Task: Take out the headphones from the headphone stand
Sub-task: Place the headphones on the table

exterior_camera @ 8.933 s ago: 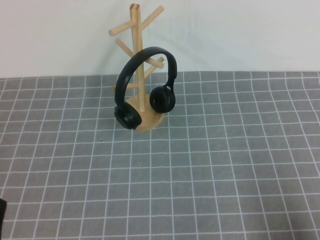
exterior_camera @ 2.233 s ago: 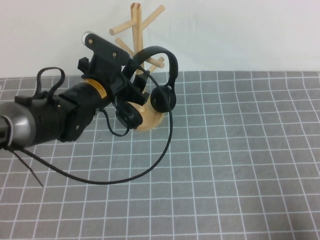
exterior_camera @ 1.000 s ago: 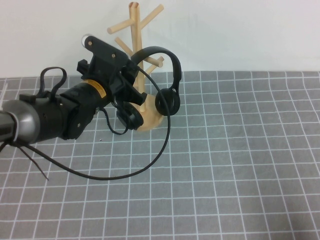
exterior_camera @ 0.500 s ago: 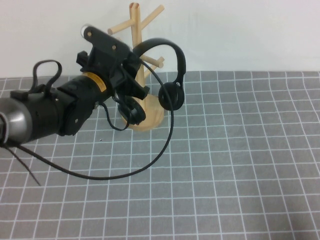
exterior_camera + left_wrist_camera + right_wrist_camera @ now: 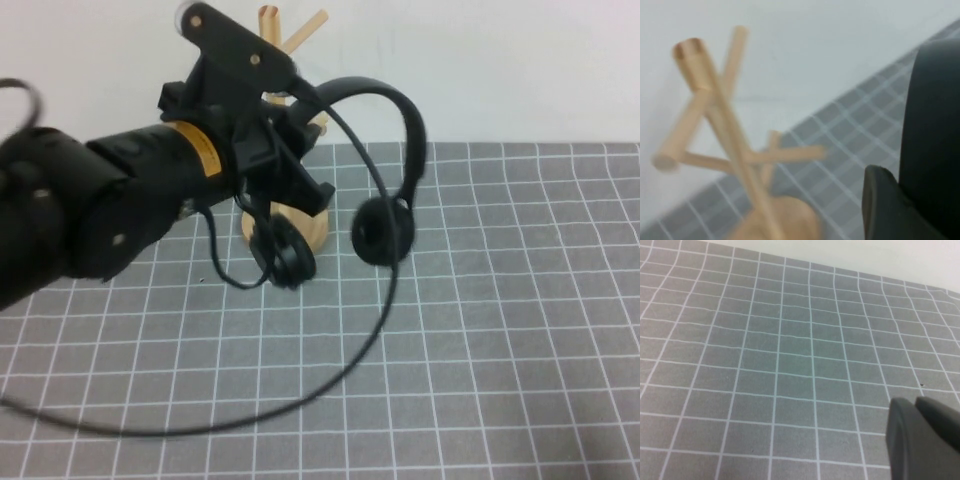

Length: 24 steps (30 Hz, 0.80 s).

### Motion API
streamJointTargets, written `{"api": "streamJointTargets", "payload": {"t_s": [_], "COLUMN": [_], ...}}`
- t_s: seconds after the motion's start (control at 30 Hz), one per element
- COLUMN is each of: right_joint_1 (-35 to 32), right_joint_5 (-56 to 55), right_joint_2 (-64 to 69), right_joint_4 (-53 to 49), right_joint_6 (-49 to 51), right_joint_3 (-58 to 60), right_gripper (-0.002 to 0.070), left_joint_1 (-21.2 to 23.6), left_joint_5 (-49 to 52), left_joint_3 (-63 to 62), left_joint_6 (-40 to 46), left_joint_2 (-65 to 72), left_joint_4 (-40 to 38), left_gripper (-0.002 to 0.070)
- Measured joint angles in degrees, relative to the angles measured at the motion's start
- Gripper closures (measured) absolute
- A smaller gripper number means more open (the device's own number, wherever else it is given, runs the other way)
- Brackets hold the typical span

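Note:
My left gripper (image 5: 292, 150) is shut on the headband of the black headphones (image 5: 385, 228) and holds them in the air in front of the wooden headphone stand (image 5: 305, 228). Both ear cups hang free, one before the stand's base, one to its right. The headband looks clear of the pegs. In the left wrist view the stand (image 5: 722, 120) is beyond the gripper, and the headphones' black band (image 5: 935, 125) lies against one of the fingers (image 5: 882, 200). My right gripper (image 5: 916, 407) shows only in the right wrist view, shut and empty, over bare mat.
The robot's long black cable (image 5: 372, 335) loops from the left arm down across the grey grid mat (image 5: 520, 330) in front of the stand. A white wall (image 5: 500, 60) rises behind the mat's far edge.
My left gripper has risen and pulled toward the camera and rightward with the headphones. They have come off the stand's peg and now hang in front of it. The cable swung along.

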Motion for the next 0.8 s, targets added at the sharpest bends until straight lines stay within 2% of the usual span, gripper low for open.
{"api": "streamJointTargets", "payload": {"t_s": [0.17, 0.33, 0.53, 0.8], "right_joint_1": [0.0, 0.0, 0.0, 0.0], "right_joint_5": [0.0, 0.0, 0.0, 0.0], "right_joint_2": [0.0, 0.0, 0.0, 0.0], "right_joint_4": [0.0, 0.0, 0.0, 0.0], "right_joint_6": [0.0, 0.0, 0.0, 0.0], "right_joint_3": [0.0, 0.0, 0.0, 0.0], "right_gripper": [0.0685, 0.0685, 0.0685, 0.0685], "left_joint_1": [-2.2, -2.2, -2.2, -2.1], "left_joint_5": [12.2, 23.5, 21.7, 14.4], "left_joint_3": [0.0, 0.0, 0.0, 0.0], "left_joint_6": [-8.1, -12.2, -9.9, -8.0], "left_joint_2": [-4.6, 0.5, 9.3, 15.5], "left_joint_4": [-2.4, -5.3, -12.9, -16.0], "left_gripper": [0.0491, 0.0491, 0.0491, 0.0491]}}
